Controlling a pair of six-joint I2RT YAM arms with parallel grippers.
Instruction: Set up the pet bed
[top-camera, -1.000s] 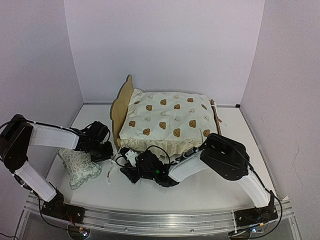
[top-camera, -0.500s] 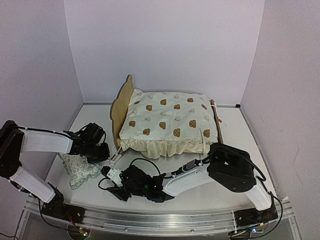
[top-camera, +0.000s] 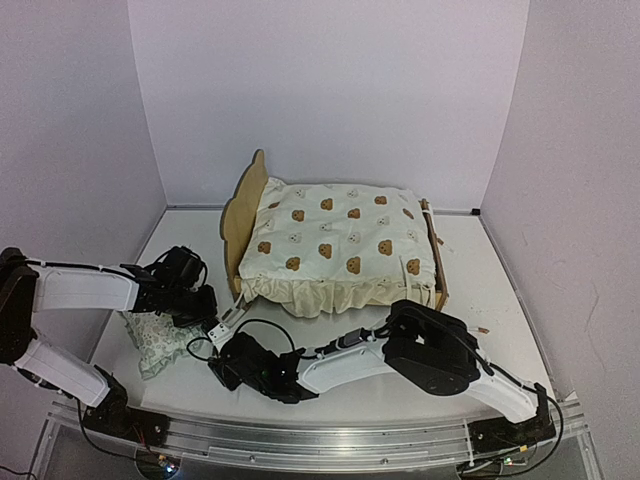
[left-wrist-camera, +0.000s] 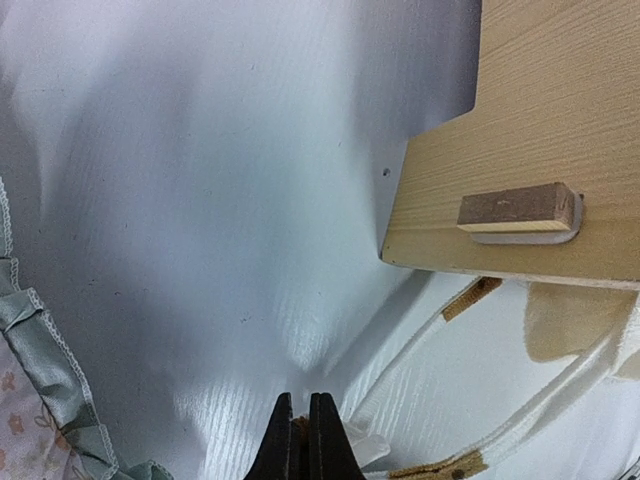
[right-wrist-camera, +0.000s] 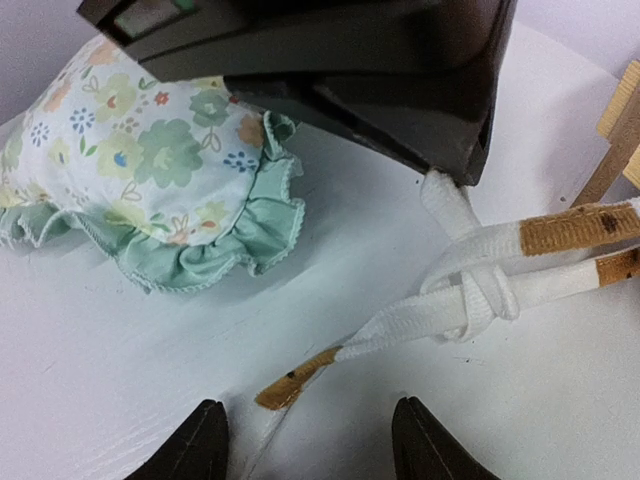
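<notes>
The pet bed (top-camera: 240, 205) stands at the back with its plywood headboard (left-wrist-camera: 540, 120) to the left. The cream bear-print cover (top-camera: 340, 240) lies on it. Two white ties are knotted (right-wrist-camera: 480, 290) on the table by the headboard's near corner. My left gripper (top-camera: 205, 305) (left-wrist-camera: 301, 420) is shut on one tie (right-wrist-camera: 440, 190), which runs up into its jaws. My right gripper (top-camera: 225, 352) (right-wrist-camera: 308, 410) is open and low over the table. The other tie's brown end (right-wrist-camera: 295, 380) lies loose just ahead of its fingers.
A floral pillow with a green ruffle (top-camera: 155, 335) (right-wrist-camera: 150, 150) lies on the table left of both grippers, partly under the left arm. A small wooden block (left-wrist-camera: 515, 208) sticks out of the headboard. The side walls stand close on the left and right.
My right gripper has opened wider, letting the tie end drop, and has drawn back left toward the near edge. The left gripper has shifted slightly left, still shut.
</notes>
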